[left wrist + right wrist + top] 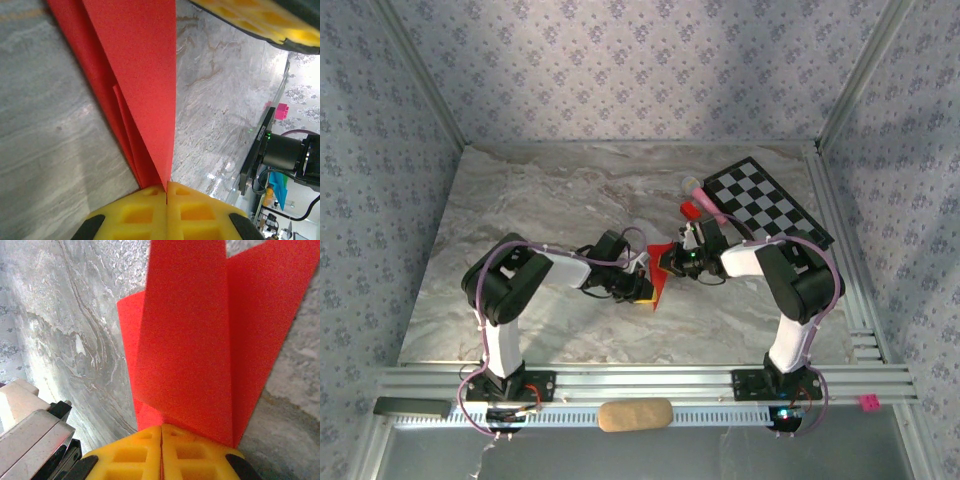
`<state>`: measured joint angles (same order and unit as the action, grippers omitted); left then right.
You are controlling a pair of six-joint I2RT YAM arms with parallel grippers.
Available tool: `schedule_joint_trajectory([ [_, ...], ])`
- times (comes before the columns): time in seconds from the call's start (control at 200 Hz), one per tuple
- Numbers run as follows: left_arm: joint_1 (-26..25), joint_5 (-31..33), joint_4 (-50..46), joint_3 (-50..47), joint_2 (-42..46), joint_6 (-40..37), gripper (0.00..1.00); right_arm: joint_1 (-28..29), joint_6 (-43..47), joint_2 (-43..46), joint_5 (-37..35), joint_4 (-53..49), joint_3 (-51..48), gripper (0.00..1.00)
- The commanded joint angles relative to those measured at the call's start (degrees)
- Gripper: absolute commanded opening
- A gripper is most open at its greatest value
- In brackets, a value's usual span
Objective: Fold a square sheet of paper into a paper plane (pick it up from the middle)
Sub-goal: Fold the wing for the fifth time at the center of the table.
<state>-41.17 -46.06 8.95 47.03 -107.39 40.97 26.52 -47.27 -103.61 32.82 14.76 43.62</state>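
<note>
1. Top external view: the sheet of paper (661, 268), bright red and creased narrower than a square, sits over the middle of the desk (520, 250), caught between the tips of the two arms and, as far as I can tell, lifted off the surface.
2. Left claw (642, 289) meets it from the near left, and right claw (673, 262) meets it from the far right. Both touch the sheet, so neither arm is the nearer one.
3. Left wrist view: the left claw (166, 192) has its yellow pads (195, 197) pressed together, pinching the sheet of paper (135, 75) at the end of a fold. The crease runs straight ahead from the pads, with more than one layer beside it.
4. Right wrist view: the right claw (161, 437) is likewise pressed together on the sheet of paper (185, 340), whose layers fan out ahead of it.
5. Long axis, as I judge it, runs near to far and is slightly tipped, with the claws on opposite sides.
6. Coming move, by my reading, is another crease along that axis. If the two pinches pull out of line, the thin sheet may twist or tear.
7. A small red block (691, 210) lies farther off, by the checkerboard (765, 200).
</note>
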Motion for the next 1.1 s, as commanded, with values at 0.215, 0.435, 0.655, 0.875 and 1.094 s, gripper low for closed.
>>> schedule_joint_trajectory([
  [0.215,-1.86,-3.26,-9.50,-1.03,-0.87,-3.00,0.00,0.30,1.71,-1.94,-6.12,-7.27,-0.83,0.09],
  [0.435,-2.02,-2.28,-11.31,-0.87,-0.81,-3.92,0.09,0.35,1.64,-1.86,-6.20,-7.24,-0.82,0.09],
  [0.655,-2.18,-2.52,-12.11,-1.02,-0.10,-4.23,0.09,0.34,1.69,-2.02,-6.21,-7.20,-0.86,0.09],
  [0.875,-2.26,-3.06,-12.47,-1.12,-0.54,-4.80,0.00,0.30,1.50,-2.12,-6.47,-7.21,-1.02,0.09],
  [1.094,-2.29,-1.65,-12.45,-2.64,2.09,-4.07,0.14,0.41,1.28,-2.21,-6.68,-7.31,-1.06,0.09],
])
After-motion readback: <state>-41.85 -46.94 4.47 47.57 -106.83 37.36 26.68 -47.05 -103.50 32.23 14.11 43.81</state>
